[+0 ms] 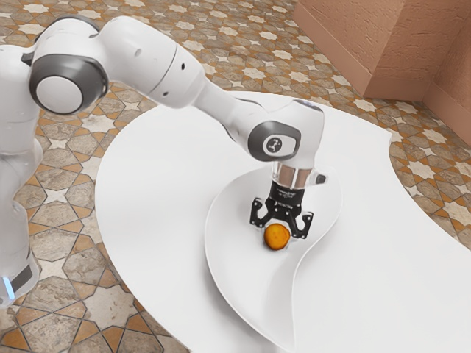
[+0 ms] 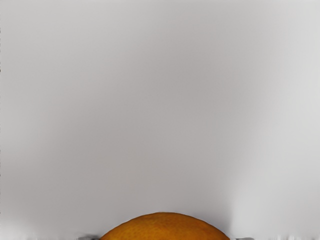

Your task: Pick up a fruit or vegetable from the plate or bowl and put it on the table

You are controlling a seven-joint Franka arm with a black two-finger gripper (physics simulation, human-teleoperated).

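The black gripper [image 1: 281, 224] points down over the white curved plate, directly at an orange fruit [image 1: 277, 237]. This round fruit is low over the plate's inner surface; whether it touches the plate is hard to tell. The curved plate [image 1: 246, 298] lies on the white table [image 1: 158, 213]. In the wrist view, the top of the orange fruit [image 2: 166, 227] rises from the lower edge, close under my hand, against the pale plate surface [image 2: 150, 110].
The plate's raised rim [image 1: 211, 257] curves around the hand, and its pointed end reaches toward the table's near edge. Patterned floor tiles [image 1: 66, 243] surround the table. A reddish wall [image 1: 412, 44] stands beyond it at the exterior view's upper right.
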